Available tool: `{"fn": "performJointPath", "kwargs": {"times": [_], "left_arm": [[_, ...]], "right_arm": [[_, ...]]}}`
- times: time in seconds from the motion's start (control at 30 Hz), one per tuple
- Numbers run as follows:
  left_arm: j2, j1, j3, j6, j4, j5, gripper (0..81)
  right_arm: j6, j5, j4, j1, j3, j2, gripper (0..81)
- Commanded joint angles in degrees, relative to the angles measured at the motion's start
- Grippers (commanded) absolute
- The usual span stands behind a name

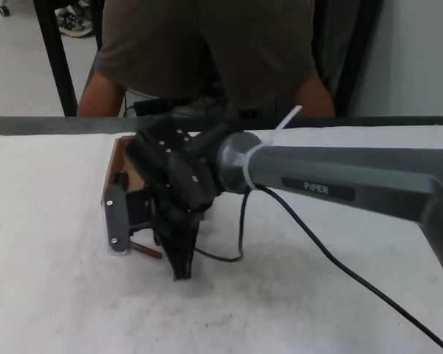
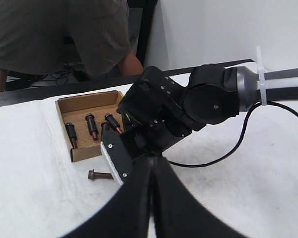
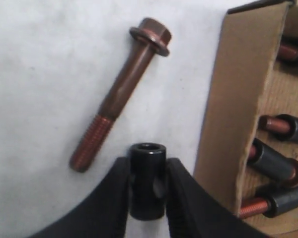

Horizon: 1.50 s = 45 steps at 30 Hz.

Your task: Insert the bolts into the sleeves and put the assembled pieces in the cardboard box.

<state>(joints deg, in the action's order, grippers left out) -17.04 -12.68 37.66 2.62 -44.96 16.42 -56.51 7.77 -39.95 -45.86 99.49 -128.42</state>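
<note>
Cloth [image 1: 59,295], white, lies under the right gripper [image 3: 148,162] pinching a sleeve [image 3: 148,191] beside a bolt [image 3: 123,91]; left gripper [image 2: 151,161] closed.

Bench [image 1: 44,295], white-covered. A cardboard box [image 2: 87,152] sits left of centre toward the far edge, with one loose bolt [image 2: 100,174] just nearside of it. A black cable [image 1: 340,269] trails across the right.

Loose bolt [image 3: 120,94] lies on bare cloth [image 2: 30,188], open on the side away from the cardboard box [image 3: 228,114]. Its wall stands near, and the right gripper [image 3: 148,166], clamping a sleeve [image 3: 148,188], crowds the threaded end.
</note>
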Motion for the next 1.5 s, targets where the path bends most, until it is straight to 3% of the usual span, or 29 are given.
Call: {"fn": "performJointPath", "kwargs": {"times": [0.0,0.33,0.53,0.83,1.0,1.2,1.33,1.47], "left_arm": [[0.27,0.17,0.08,-0.09,0.14,-0.53,0.8],[-0.03,0.17,0.08,5.22,0.16,-0.7,0.8],[-3.68,0.17,-0.06,7.69,-0.23,-4.31,0.8],[-15.99,0.17,-0.06,5.91,0.26,-4.29,0.8],[-25.47,0.02,-0.06,-8.51,3.28,-0.56,0.8],[-37.62,0.02,-0.06,-35.38,12.33,2.17,0.8],[-44.39,0.02,-0.06,-46.97,20.14,6.04,0.6],[-50.11,0.02,-0.06,-51.69,29.82,6.96,10.9]], "right_arm": [[2.68,-0.6,-3.41,-1.5,2.16,2.34,0.0],[11.62,-2.69,-20.75,-2.11,0.01,14.14,0.2],[13.55,-2.63,-21.59,-0.44,-7.8,23.04,0.2],[17.61,-2.63,-21.04,1.11,-20.97,37.71,0.2],[21.98,-2.63,-21.04,1.22,-26.95,45.1,0.2],[24.96,-2.85,-21.04,1.39,-33.24,53.06,0.2],[26.57,-2.99,-21.15,1.39,-37.36,58.07,0.2],[27.0,-5.25,-21.15,1.39,-40.66,62.54,0.2]]}}
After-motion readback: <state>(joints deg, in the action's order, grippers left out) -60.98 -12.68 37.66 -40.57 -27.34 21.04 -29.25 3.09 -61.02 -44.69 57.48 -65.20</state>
